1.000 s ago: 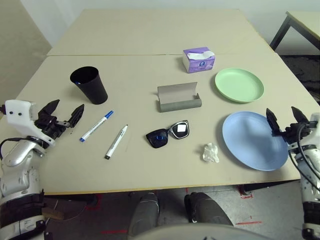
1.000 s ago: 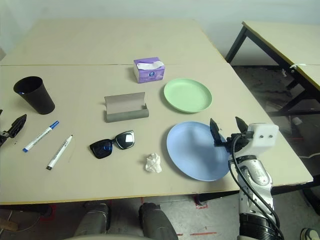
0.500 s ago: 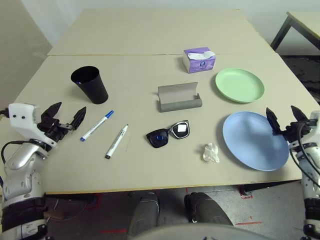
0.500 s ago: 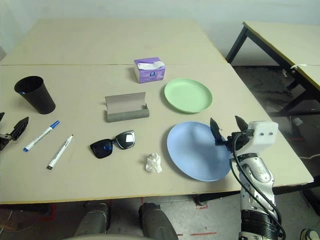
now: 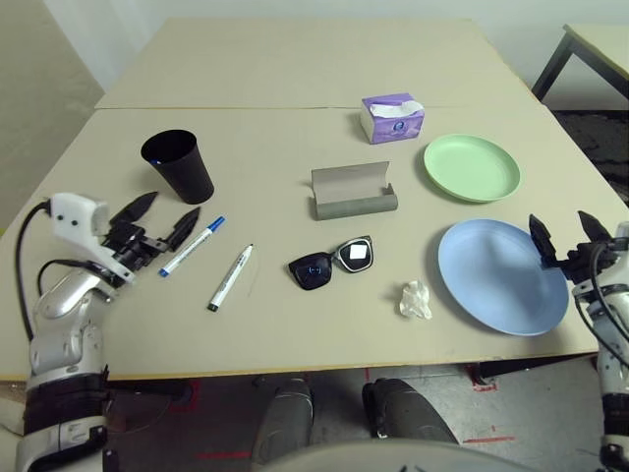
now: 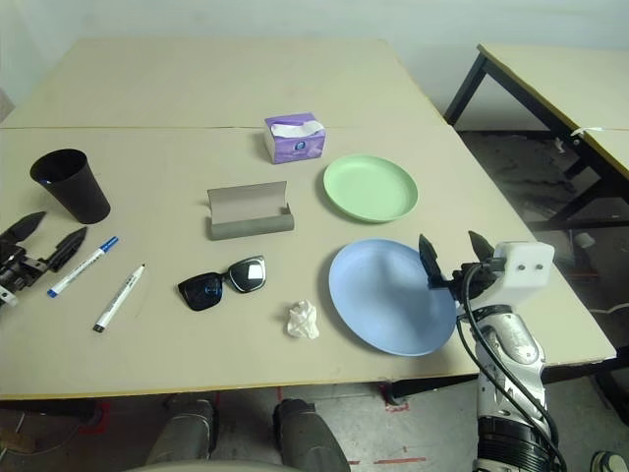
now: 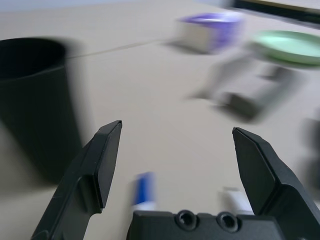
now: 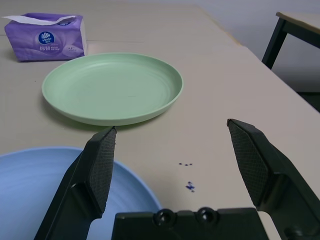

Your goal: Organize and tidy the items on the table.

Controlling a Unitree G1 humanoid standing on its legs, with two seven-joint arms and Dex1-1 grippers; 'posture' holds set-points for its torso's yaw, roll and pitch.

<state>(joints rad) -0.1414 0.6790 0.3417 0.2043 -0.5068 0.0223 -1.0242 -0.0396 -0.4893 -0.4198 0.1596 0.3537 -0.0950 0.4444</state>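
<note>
The blue-capped pen [image 5: 191, 247] lies on the bench [image 5: 295, 79] near the black cup [image 5: 178, 166], with the black-capped pen [image 5: 229, 278] beside it. The left claw [image 5: 157, 221] sits just beside the blue-capped pen, fingers wide apart. The right claw [image 5: 568, 233] is by the blue plate [image 5: 501, 276], fingers apart too, holding nothing.

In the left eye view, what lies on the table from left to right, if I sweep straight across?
Black cup → blue-capped pen → black-capped pen → sunglasses → tissue → blue plate.
</note>
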